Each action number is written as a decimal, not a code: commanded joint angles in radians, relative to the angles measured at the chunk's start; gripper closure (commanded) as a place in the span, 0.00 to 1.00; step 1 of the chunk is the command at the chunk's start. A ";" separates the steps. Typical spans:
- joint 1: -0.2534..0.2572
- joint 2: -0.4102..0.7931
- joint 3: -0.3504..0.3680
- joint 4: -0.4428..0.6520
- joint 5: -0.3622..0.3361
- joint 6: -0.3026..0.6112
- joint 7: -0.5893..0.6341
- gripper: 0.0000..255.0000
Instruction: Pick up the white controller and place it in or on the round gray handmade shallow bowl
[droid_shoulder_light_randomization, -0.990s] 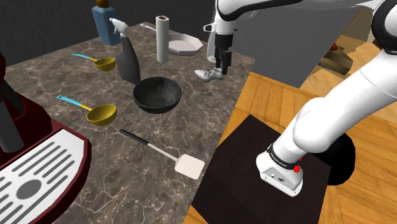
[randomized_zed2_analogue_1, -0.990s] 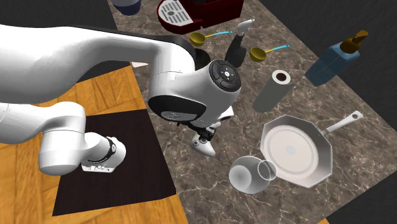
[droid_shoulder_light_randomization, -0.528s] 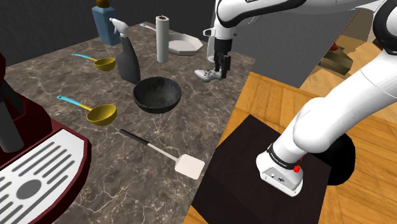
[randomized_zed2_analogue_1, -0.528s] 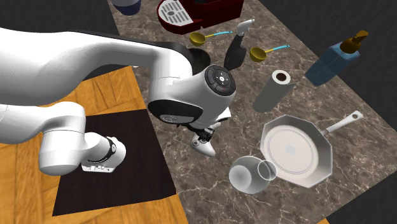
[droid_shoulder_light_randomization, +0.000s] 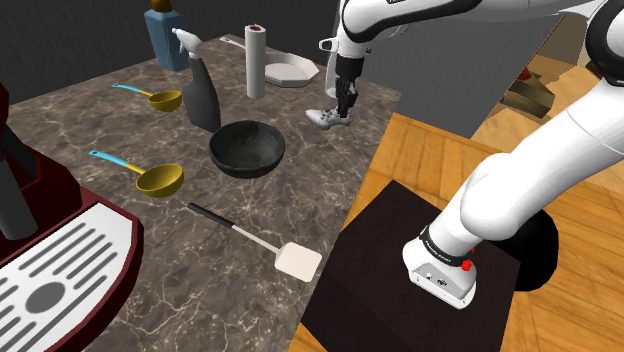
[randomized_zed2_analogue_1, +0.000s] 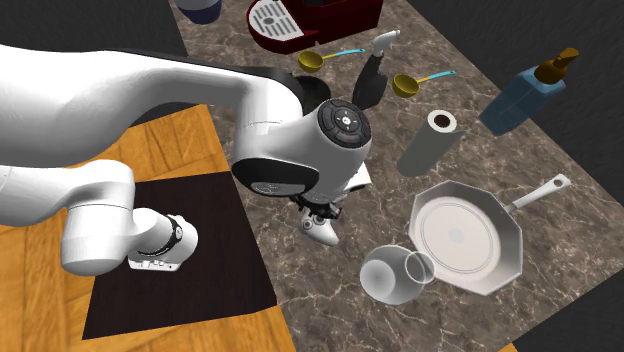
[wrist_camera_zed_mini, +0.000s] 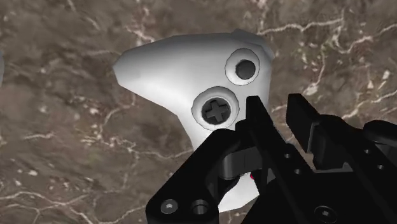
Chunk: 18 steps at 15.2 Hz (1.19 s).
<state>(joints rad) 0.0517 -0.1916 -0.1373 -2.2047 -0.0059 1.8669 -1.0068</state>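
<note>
The white controller (droid_shoulder_light_randomization: 323, 118) lies on the marbled counter (droid_shoulder_light_randomization: 120, 130) near its edge towards the stand. My gripper (droid_shoulder_light_randomization: 344, 108) stands straight down over it. In the wrist view the black fingers (wrist_camera_zed_mini: 210, 165) stand apart over one end of the controller (wrist_camera_zed_mini: 184, 70), its D-pad and stick facing up, so the gripper (wrist_camera_zed_mini: 245, 159) is still open. From the second exterior view the hand covers most of the controller (randomized_zed2_analogue_1: 322, 234). The dark round shallow bowl (droid_shoulder_light_randomization: 247, 148) sits further along the counter, towards the shoulder view's left of the controller.
A grey spray bottle (droid_shoulder_light_randomization: 200, 95), a paper roll (droid_shoulder_light_randomization: 255, 62), a white octagonal pan (droid_shoulder_light_randomization: 289, 72) and a blue bottle (droid_shoulder_light_randomization: 163, 35) stand behind the bowl. Two golden ladles (droid_shoulder_light_randomization: 160, 180), a spatula (droid_shoulder_light_randomization: 297, 261) and a red coffee machine (droid_shoulder_light_randomization: 50, 260) lie nearer. A glass jar (randomized_zed2_analogue_1: 392, 273) sits by the pan.
The gripper is still over the controller and its fingers have not shut on it; a second ago they stood open just above it.
</note>
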 joint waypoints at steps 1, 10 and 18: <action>0.005 0.010 0.005 -0.012 0.018 -0.075 0.000 1.00; 0.003 0.199 -0.039 0.276 0.115 -0.244 -0.185 0.00; -0.016 0.345 -0.040 0.421 0.183 -0.351 -0.306 0.00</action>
<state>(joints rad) 0.0348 0.1595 -0.1786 -1.7639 0.1768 1.5032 -1.3116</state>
